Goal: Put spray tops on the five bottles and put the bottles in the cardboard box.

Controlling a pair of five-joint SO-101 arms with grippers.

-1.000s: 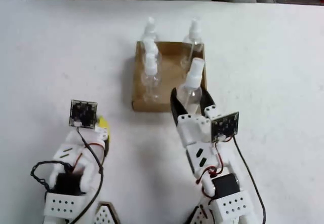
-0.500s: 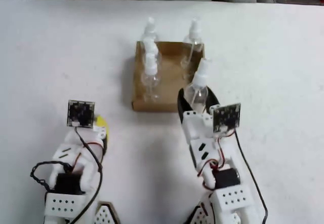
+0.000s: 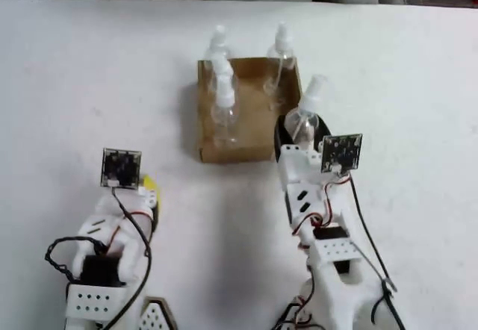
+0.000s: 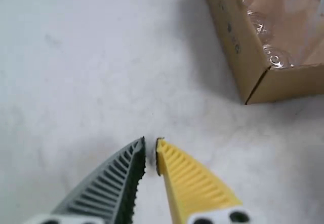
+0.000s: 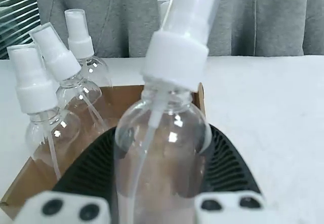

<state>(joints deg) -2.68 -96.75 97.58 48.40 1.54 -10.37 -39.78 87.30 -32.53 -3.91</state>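
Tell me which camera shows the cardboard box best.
High view: the whole box from above, with bottles standing in it. The left wrist view gets one corner and a side wall; the right wrist view catches parts of it behind the held bottle.

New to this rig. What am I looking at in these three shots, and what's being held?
These are two small robot arms side by side at a white table. The high view looks down on both from a fixed camera. The other two pictures come from a camera on each arm's wrist, looking out along its jaws. The right arm has its black jaws shut on a clear bottle with a white spray top, at the near right corner of the cardboard box. Four more capped bottles stand in the box. The left arm sits back from the box. Its grey and yellow jaws are nearly together over bare table, holding nothing.
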